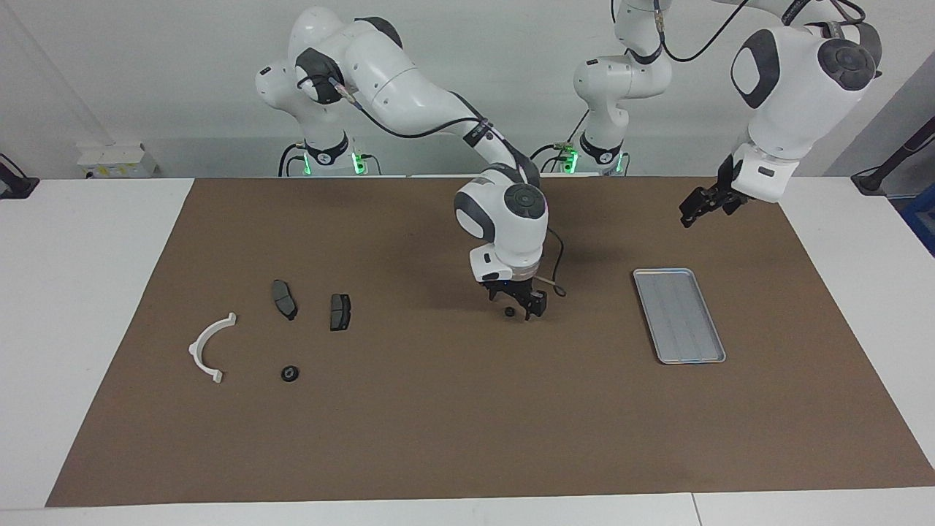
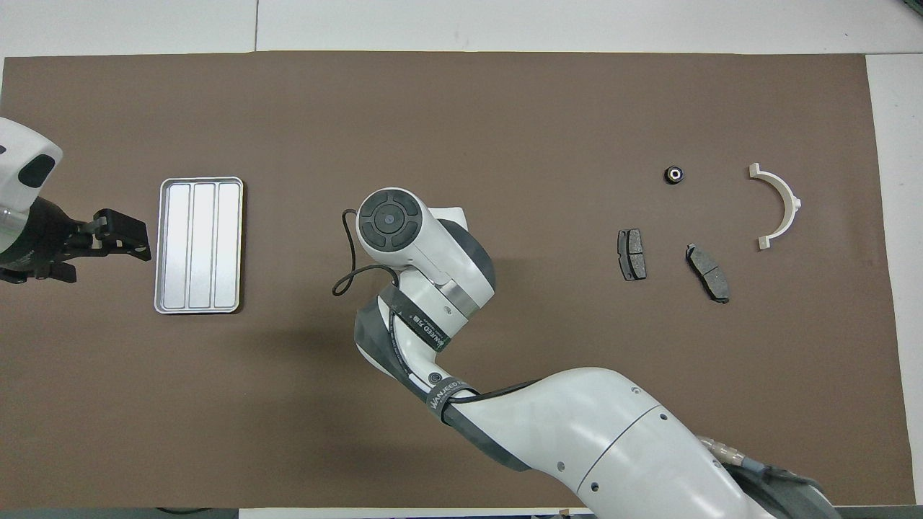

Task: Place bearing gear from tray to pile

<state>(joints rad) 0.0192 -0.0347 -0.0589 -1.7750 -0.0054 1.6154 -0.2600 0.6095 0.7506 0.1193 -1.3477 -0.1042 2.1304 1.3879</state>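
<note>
A small black bearing gear (image 1: 509, 312) lies on the brown mat mid-table, between the tray and the pile. My right gripper (image 1: 518, 307) is low over it, open, with the gear between its fingers. In the overhead view the right wrist (image 2: 389, 216) hides both. The silver ridged tray (image 1: 679, 314) (image 2: 198, 245) holds nothing. The pile has a white semicircular bracket (image 1: 210, 347) (image 2: 779, 205), two dark pads (image 1: 284, 299) (image 1: 340, 311) and another black bearing gear (image 1: 290, 373) (image 2: 673, 174). My left gripper (image 1: 690, 212) (image 2: 137, 241) moves open in the air beside the tray.
The brown mat (image 1: 438, 438) covers most of the white table. A thin cable loop (image 1: 559, 288) hangs from the right wrist near the gear. The pile lies toward the right arm's end, the tray toward the left arm's end.
</note>
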